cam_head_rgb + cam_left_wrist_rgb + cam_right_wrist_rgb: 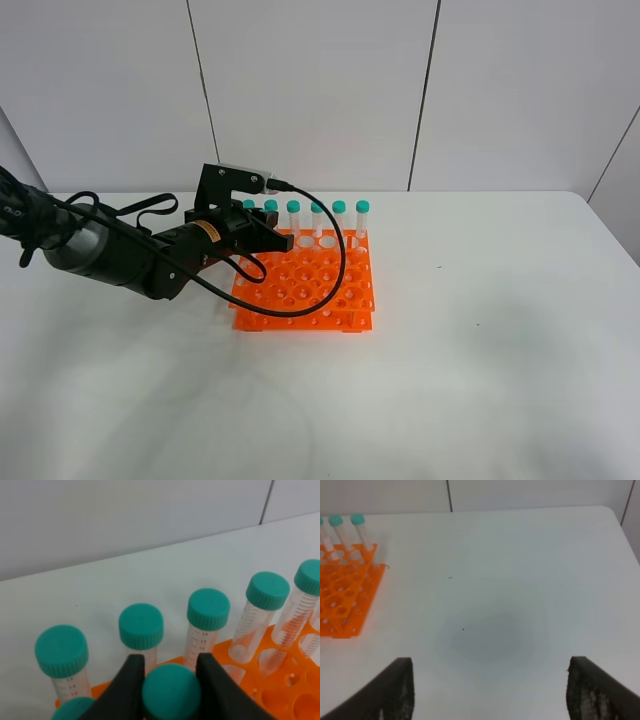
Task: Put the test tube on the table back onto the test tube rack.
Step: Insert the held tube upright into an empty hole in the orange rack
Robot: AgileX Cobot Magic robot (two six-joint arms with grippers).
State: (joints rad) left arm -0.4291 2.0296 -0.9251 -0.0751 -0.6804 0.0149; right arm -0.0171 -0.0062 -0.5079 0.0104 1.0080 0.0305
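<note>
White table [480, 380] bears the orange test tube rack [320, 290], pale wall panels [320, 90] behind.

From the right wrist you see the right claw [490, 690] with its two dark fingers [395, 690] spread wide apart over the plain white matte worktop [510, 580], holding nothing. Well away, the bright orange plastic rack [345, 597] of round holes carries clear tubes with teal-green caps [357, 530] upright along one edge.

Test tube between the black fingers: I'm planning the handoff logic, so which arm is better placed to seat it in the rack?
Left. The left gripper is shut on the test tube above the test tube rack. The right gripper is open, holds nothing, and is over bare table.
</note>
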